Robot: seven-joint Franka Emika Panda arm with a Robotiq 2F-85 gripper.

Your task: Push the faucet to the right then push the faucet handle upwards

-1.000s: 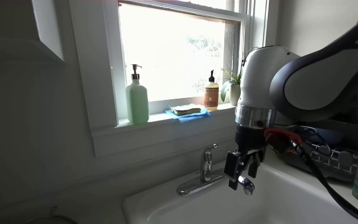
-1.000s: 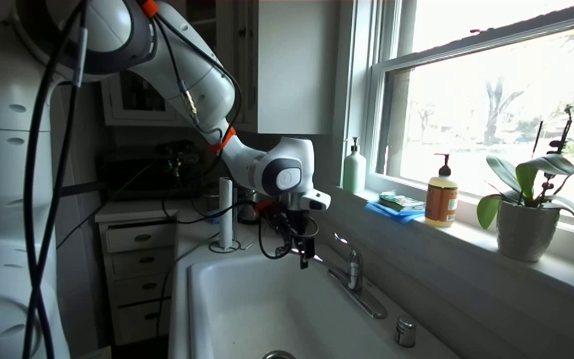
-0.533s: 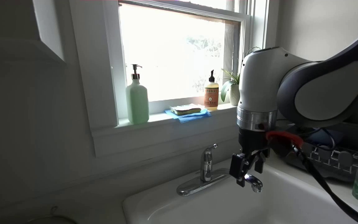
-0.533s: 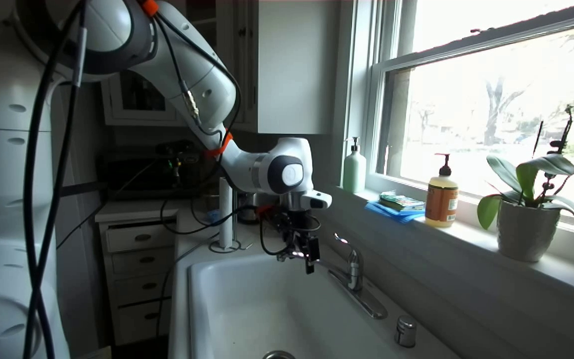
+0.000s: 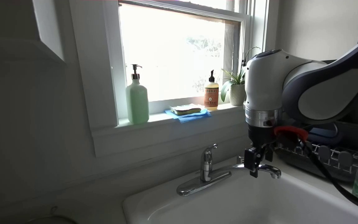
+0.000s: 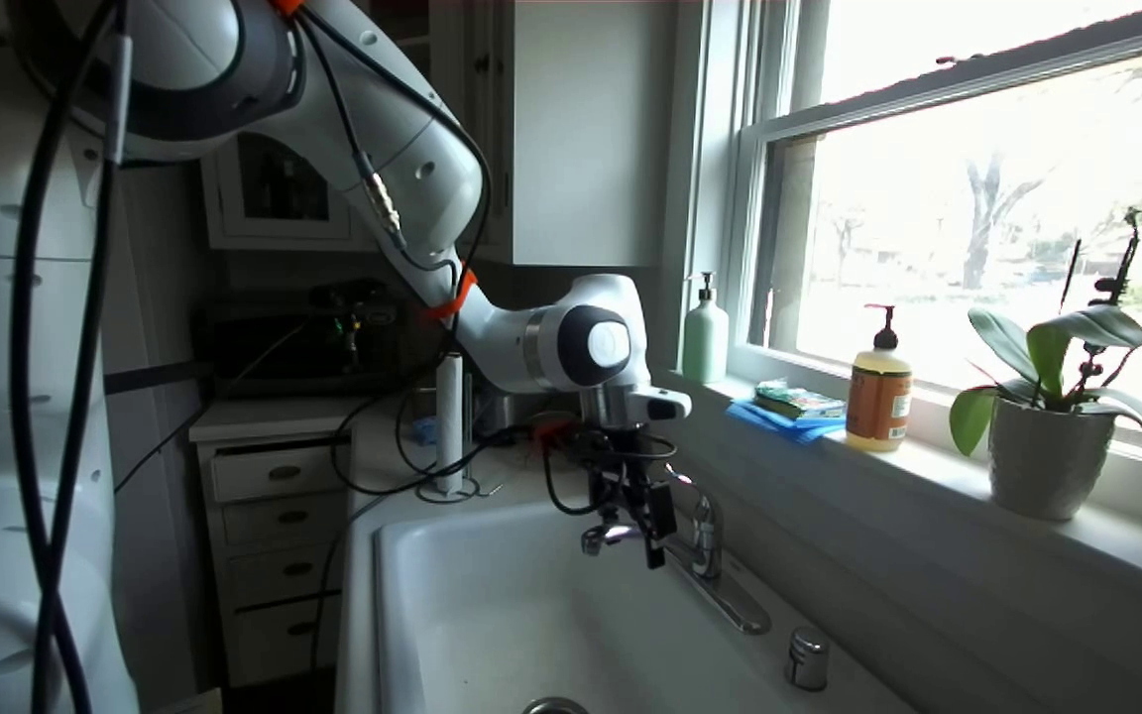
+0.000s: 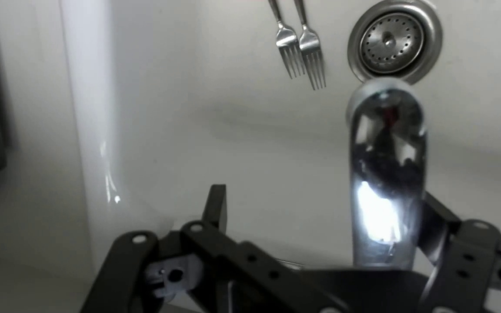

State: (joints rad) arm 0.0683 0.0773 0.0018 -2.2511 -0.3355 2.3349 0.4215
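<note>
The chrome faucet (image 5: pixel 206 171) stands at the sink's back edge in both exterior views (image 6: pixel 708 545). Its long spout (image 5: pixel 270 169) points to the right in an exterior view. The small faucet handle (image 5: pixel 212 147) tops the post and tilts up; it also shows in an exterior view (image 6: pixel 680 478). My gripper (image 5: pixel 261 165) is open, pointing down over the spout, away from the post. In the wrist view, the spout (image 7: pixel 387 174) lies between the spread fingers of the gripper (image 7: pixel 326 213), close against the right finger, possibly touching. The post and handle are out of the wrist view.
The white sink (image 6: pixel 492 615) lies below, with two forks (image 7: pixel 300 48) and a drain (image 7: pixel 394 41). A green pump bottle (image 5: pixel 137 101), sponge (image 5: pixel 185 109), orange-label soap bottle (image 5: pixel 211 95) and potted plant (image 6: pixel 1052 446) stand on the sill. A dish rack (image 5: pixel 325 155) is beside the sink.
In an exterior view, the gripper has moved right and the spout has swung right with it, its tip now higher in the picture. The handle and base have not moved.
</note>
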